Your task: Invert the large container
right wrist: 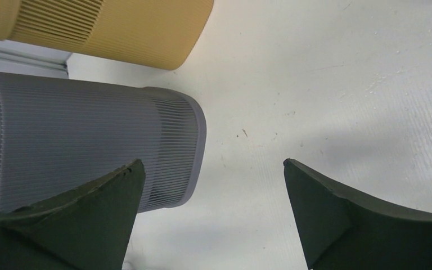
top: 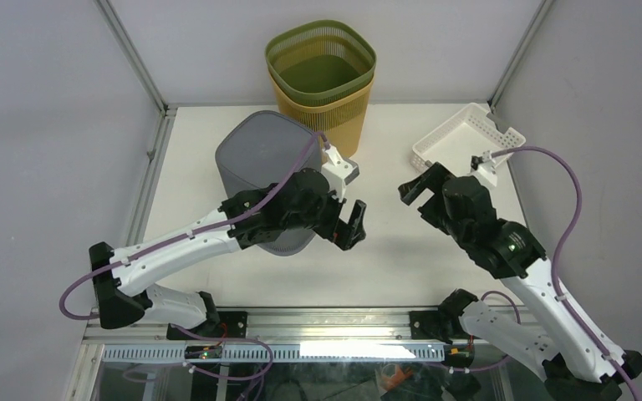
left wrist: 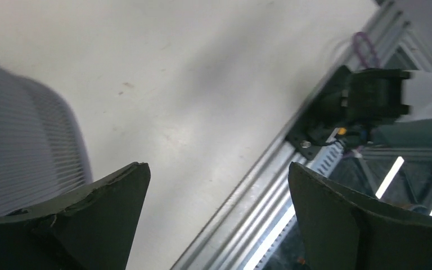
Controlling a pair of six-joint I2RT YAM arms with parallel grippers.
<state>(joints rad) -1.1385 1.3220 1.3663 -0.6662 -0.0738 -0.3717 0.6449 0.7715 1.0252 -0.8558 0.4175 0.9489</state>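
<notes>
Right now I am watching the left gripper [top: 353, 224] hanging with its fingers spread wide, holding nothing and touching nothing. It is hovering just beside the gray container [top: 261, 154], off that container's right side. The right gripper [top: 415, 187] is gaping just as wide and is empty too, sitting over bare tabletop [top: 384, 259] between the container and a white tray [top: 460, 125].

The gray container is standing on the left half of the tabletop. It is showing a closed flat face upward in the overhead view, with its flared ribbed rim down on the surface. Behind it, at the far edge, a green basket [top: 284, 50] is sitting nested inside a yellow basket [top: 338, 121].

The left arm [top: 184, 242] is crossing in front of the container and covering its lower near side from above. The left wrist camera is catching only a blurred slice of ribbed wall at its left edge. The right wrist camera is cutting off the container's far end.
</notes>
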